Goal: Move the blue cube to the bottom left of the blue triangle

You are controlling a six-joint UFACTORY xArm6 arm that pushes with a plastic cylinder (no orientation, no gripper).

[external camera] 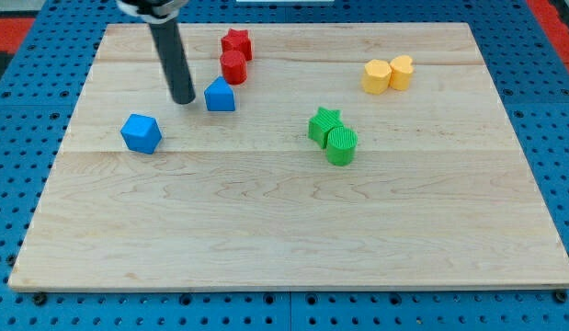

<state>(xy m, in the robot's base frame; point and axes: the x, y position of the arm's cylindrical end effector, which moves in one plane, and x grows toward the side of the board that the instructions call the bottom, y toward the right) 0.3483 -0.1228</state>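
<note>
The blue cube (141, 133) lies on the wooden board toward the view's left. The blue triangle (220, 95) lies up and to the right of it, just below the red cylinder (233, 66). My tip (184, 98) rests on the board just left of the blue triangle, with a small gap, and up and to the right of the blue cube. The dark rod rises from the tip toward the view's top.
A red star (236, 43) sits above the red cylinder, touching it. A green star (324, 123) and green cylinder (341, 144) sit together near the middle. Two yellow blocks (387, 74) sit at the upper right. The wooden board (293, 230) ends on a blue pegboard.
</note>
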